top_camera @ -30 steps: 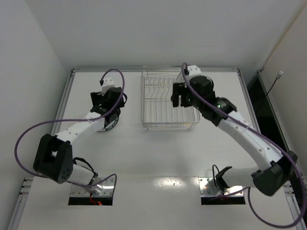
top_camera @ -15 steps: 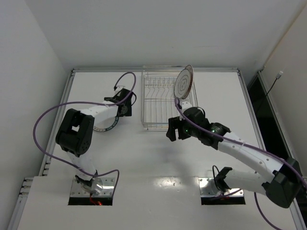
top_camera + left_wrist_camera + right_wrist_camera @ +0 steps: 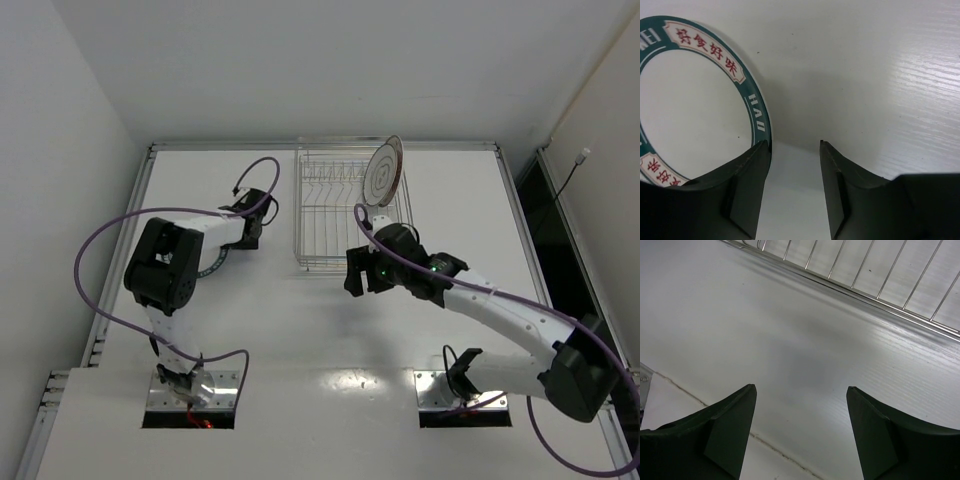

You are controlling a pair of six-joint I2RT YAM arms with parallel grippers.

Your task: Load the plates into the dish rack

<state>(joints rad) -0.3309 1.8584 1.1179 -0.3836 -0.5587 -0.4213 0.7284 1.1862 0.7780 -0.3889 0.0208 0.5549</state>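
A pale grey plate with a dark ring point(image 3: 383, 172) stands upright in the silver wire dish rack point(image 3: 303, 215) at the back of the table. A green-rimmed plate point(image 3: 700, 100) with red lettering lies flat on the table left of the rack, mostly hidden under the left arm in the top view point(image 3: 207, 266). My left gripper point(image 3: 795, 144) point(image 3: 249, 230) is low at that plate's right edge. Its jaws stand partly apart with only bare table between them, and the left finger point(image 3: 747, 185) overlaps the rim. My right gripper point(image 3: 361, 274) point(image 3: 801, 386) hangs open and empty in front of the rack.
The rack's near wires point(image 3: 880, 275) run across the top of the right wrist view. A table seam point(image 3: 685, 390) crosses below the right fingers. Walls close the table on the left and at the back. Purple cables loop off both arms.
My right gripper has left the grey plate standing in the rack and drawn back towards the near side. My left gripper has shifted to the green-rimmed plate's right edge and its jaws have narrowed.
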